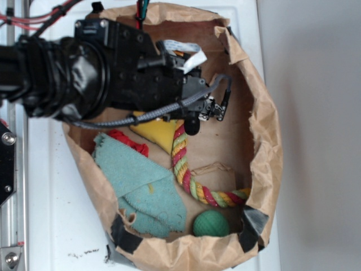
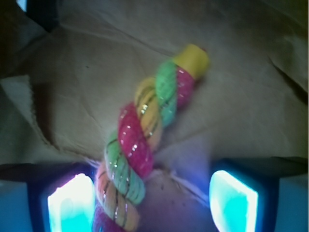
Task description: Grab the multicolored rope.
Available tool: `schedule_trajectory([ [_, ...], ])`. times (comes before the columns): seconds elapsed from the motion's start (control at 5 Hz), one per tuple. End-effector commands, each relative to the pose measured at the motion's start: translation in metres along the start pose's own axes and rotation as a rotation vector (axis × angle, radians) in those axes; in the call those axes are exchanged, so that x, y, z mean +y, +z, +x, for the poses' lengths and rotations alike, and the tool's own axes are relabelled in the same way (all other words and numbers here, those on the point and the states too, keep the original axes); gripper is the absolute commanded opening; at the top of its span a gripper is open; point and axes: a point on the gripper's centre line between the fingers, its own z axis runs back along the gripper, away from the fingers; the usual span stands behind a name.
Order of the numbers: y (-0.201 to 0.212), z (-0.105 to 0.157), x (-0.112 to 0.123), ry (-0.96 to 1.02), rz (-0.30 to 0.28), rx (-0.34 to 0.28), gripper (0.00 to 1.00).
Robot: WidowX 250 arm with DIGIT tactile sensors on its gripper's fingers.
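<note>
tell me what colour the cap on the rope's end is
Yellow; the cap on the thick twisted pink, yellow and green rope shows best in the wrist view.

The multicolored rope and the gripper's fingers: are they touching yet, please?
Cannot tell. In the wrist view the multicolored rope runs between the open fingers, close beside the left one, but blur hides any contact or gap.

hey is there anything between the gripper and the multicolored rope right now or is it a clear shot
Nothing visible blocks it. In the wrist view the multicolored rope lies on bare brown paper between the open gripper fingers, nearer the left one. The teal cloth, green ball and yellow piece lie off to the sides.
</note>
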Motion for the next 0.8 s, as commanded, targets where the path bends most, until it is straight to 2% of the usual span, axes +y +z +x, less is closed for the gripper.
schedule_trajectory([
  [0.0, -0.0010, 0.0142, 0.0047, 0.031, 0.021, 0.000, 0.00],
  [0.6, -0.0063, 0.0168, 0.0028, 0.050, 0.026, -0.015, 0.00],
])
